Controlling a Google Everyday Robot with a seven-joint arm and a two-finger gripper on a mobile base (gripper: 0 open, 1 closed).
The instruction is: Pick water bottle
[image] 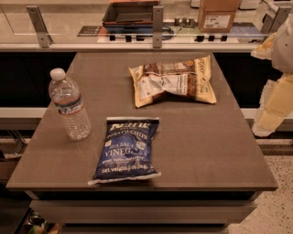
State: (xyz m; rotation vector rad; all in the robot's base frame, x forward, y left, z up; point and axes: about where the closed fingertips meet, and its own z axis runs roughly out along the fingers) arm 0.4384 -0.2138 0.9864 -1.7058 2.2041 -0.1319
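The water bottle [69, 106] is a clear ribbed plastic bottle with a white cap and a narrow white-and-blue label band. It stands upright near the left edge of the brown table [215, 137]. My gripper [273, 107] shows as blurred white and pale yellow parts at the right edge of the camera view, beyond the table's right side. It is far from the bottle and holds nothing that I can see.
A blue chip bag [126, 148] lies flat near the table's front, just right of the bottle. A tan and brown chip bag [173, 81] lies at the back middle. Behind the table runs a counter with a glass rail, a dark tray [130, 13] and a cardboard box [217, 16].
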